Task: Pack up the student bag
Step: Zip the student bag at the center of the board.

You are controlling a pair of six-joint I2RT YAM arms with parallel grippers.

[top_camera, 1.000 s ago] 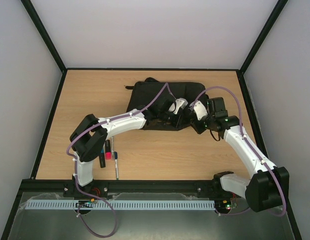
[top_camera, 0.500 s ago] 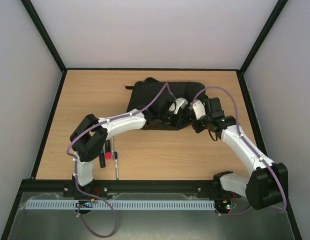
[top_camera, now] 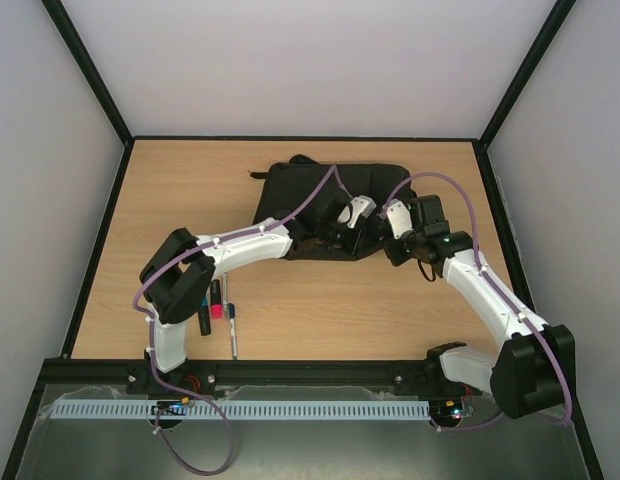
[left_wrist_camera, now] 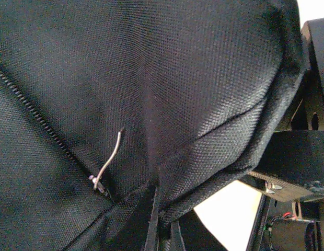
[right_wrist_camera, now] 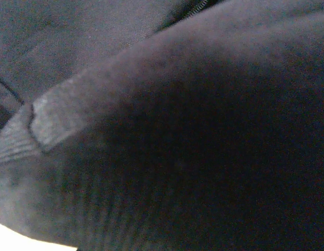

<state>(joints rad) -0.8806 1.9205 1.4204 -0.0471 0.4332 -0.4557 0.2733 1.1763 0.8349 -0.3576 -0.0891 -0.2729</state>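
Top external: the student bag [top_camera: 300, 190] is seen lying flat at the far middle of the table [top_camera: 320, 310]. The left gripper [top_camera: 350, 235] and right gripper [top_camera: 388, 243] are both set at its near right corner.

Left wrist: the fingers are judged pressed together on a fold of bag fabric, near the zip pull [left_wrist_camera: 107, 162]. That fold is best held taut and low.

Right wrist: only blurred fabric is shown, so the finger state cannot be told. A separate layer should be caught before the two are drawn apart.

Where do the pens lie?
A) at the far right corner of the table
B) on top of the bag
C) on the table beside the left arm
C: the pens lie on the table beside the left arm, apart from the student bag.
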